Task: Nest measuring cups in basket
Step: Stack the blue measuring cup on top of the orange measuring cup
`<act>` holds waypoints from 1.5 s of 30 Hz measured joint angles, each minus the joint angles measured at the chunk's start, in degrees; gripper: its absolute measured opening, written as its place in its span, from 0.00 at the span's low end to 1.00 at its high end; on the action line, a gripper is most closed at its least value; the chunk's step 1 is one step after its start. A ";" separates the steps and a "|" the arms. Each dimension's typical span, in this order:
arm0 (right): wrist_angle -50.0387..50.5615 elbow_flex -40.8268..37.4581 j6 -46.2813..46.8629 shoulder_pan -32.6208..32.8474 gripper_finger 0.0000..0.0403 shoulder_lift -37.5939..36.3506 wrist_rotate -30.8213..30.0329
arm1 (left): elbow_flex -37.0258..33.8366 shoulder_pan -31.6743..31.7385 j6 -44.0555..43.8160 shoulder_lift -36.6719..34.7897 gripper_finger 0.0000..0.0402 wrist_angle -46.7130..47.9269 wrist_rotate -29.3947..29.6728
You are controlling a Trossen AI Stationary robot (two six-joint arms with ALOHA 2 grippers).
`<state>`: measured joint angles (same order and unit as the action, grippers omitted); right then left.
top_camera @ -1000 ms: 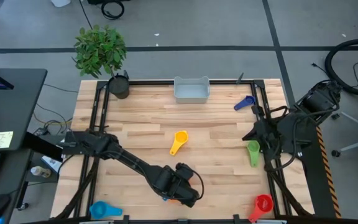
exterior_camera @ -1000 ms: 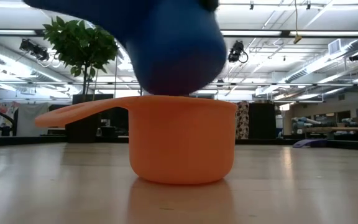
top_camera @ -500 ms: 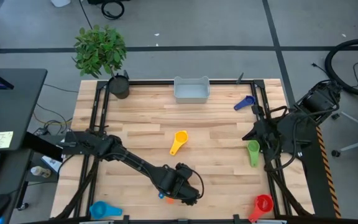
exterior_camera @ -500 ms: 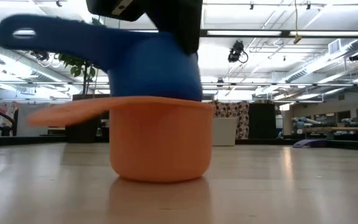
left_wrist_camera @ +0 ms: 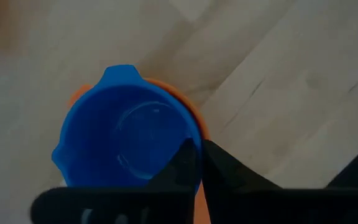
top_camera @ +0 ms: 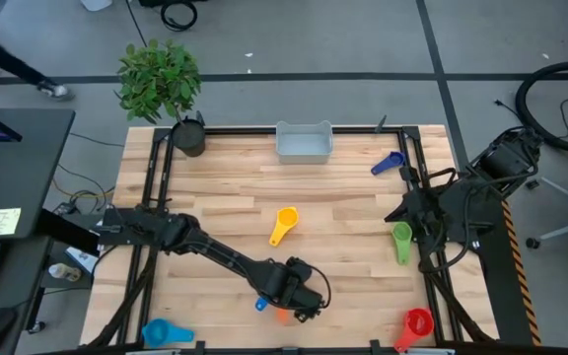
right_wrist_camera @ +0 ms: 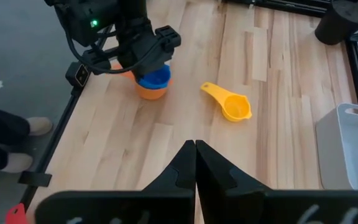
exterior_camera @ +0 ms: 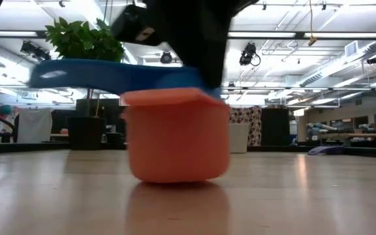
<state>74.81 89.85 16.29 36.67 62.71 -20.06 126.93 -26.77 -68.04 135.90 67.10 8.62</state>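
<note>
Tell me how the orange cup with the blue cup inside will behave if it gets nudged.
The orange cup probably slides rather than tips: it sits low on smooth wood. It looks like light, stiff plastic. The blue cup nested inside would likely travel with it, though its long handle may swing it round.

A leafy potted plant [top_camera: 160,77] sits in a dark round pot [top_camera: 189,136] at the wooden table's [top_camera: 225,212] far left corner — a desk [top_camera: 18,168] (yellow note on it) stands alongside.
</note>
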 joint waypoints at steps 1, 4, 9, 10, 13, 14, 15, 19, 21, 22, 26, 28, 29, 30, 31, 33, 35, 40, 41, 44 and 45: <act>0.05 -0.01 0.00 0.00 0.02 0.01 -0.03 | 0.00 0.17 1.39 0.00 0.10 -1.20 -0.89; 0.53 -0.01 0.00 0.00 0.02 0.01 -0.08 | 0.00 0.77 3.74 0.00 0.16 -3.36 -2.98; 0.92 -0.01 0.00 0.00 0.02 0.01 -0.73 | 0.00 1.58 4.50 -0.08 0.22 -4.56 -4.17; 0.92 -0.01 0.00 0.01 0.02 0.01 -0.85 | 0.00 1.72 4.49 -0.15 0.22 -4.58 -4.38; 0.92 -0.01 0.00 0.00 0.02 0.01 -0.89 | 1.61 1.97 4.57 -0.28 0.22 -3.46 -4.39; 0.92 -0.01 0.00 0.00 0.02 0.01 -0.89 | 2.71 1.97 4.71 -0.29 0.21 -2.99 -4.37; 0.92 -0.01 0.00 0.00 0.02 0.01 -0.89 | 3.71 1.95 4.81 -0.37 0.21 -2.91 -4.37; 0.79 0.00 0.03 0.00 0.02 0.01 -0.89 | 8.00 1.79 5.77 -1.04 0.18 -0.62 -4.22; 0.26 -0.01 0.59 0.00 0.02 0.01 -0.75 | 6.62 1.54 5.39 -3.63 0.16 -0.56 -4.06; -0.02 -0.01 0.91 0.01 0.02 0.01 -0.13 | 6.67 1.43 5.01 -4.78 0.14 0.21 -3.50; -0.86 0.00 0.57 0.80 0.01 0.43 2.40 | 6.67 -0.42 1.70 -8.91 0.06 7.91 0.89; -1.40 -0.01 0.63 1.47 0.01 1.32 3.64 | 6.64 -1.87 -0.64 -11.00 0.02 12.70 2.91; -1.92 0.01 0.85 1.77 0.01 1.99 4.23 | 6.64 -2.56 -1.89 -12.01 0.02 14.97 3.95; -2.47 0.01 1.35 2.10 0.01 2.92 5.16 | 6.67 -3.23 -3.09 -13.10 0.02 16.97 4.60; -3.02 0.01 1.79 2.43 0.01 4.02 5.75 | 6.67 -4.05 -4.06 -14.07 0.02 19.22 5.10; -4.06 0.01 2.11 3.24 0.01 6.61 6.03 | 6.67 -5.43 -5.35 -15.29 0.01 22.65 6.00; -6.01 -0.01 2.14 3.98 0.01 9.37 6.22 | 6.67 -6.86 -5.12 -15.68 0.01 22.85 6.94; -14.79 -0.01 5.61 4.55 0.00 16.20 6.55 | 6.08 -9.33 0.20 -15.28 0.01 22.78 7.28; -16.29 -0.01 6.95 4.52 0.00 17.56 6.36 | 5.30 -9.69 1.21 -15.14 0.01 22.88 7.27; -20.96 -0.01 10.93 4.50 0.00 21.93 6.33 | 1.27 -10.75 1.58 -15.04 0.00 22.98 7.26; -22.39 -0.01 12.12 4.50 0.00 23.50 6.33 | -0.16 -11.22 1.58 -15.06 0.00 22.90 7.26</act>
<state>52.42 89.84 28.41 41.17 86.21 -13.73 126.78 -37.99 -66.46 120.83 90.00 15.89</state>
